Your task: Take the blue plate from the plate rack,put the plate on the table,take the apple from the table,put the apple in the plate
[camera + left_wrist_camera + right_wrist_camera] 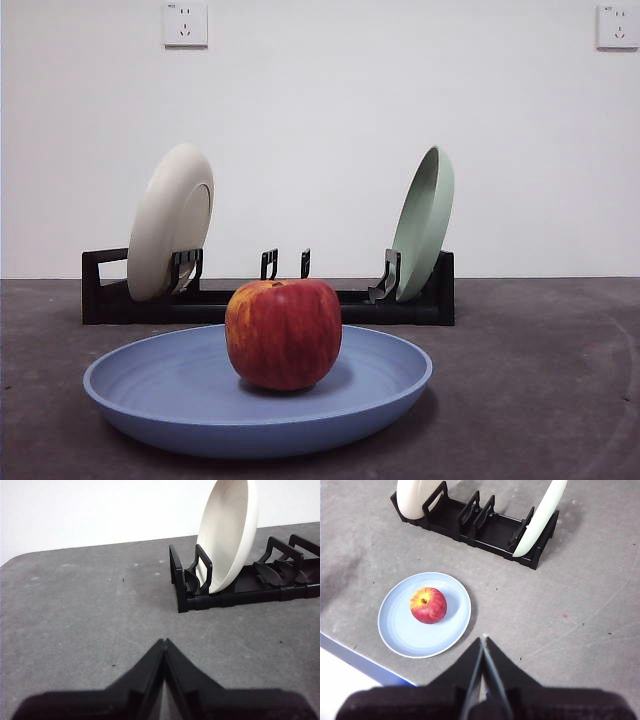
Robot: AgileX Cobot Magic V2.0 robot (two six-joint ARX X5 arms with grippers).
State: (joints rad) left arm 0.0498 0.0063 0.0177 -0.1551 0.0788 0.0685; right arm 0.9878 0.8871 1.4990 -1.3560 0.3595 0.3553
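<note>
A plain white wall [320, 120] rises behind the dark grey mottled counter [540, 350]. Two white wall sockets [185, 23] sit high on it, well apart, under soft, even light.

Red apple [283, 333] upright in blue plate [180, 385]

No readable text, labels, brands or numbers anywhere I can see; the two wall sockets [185, 23] carry only tiny marks, too small to read.
</note>
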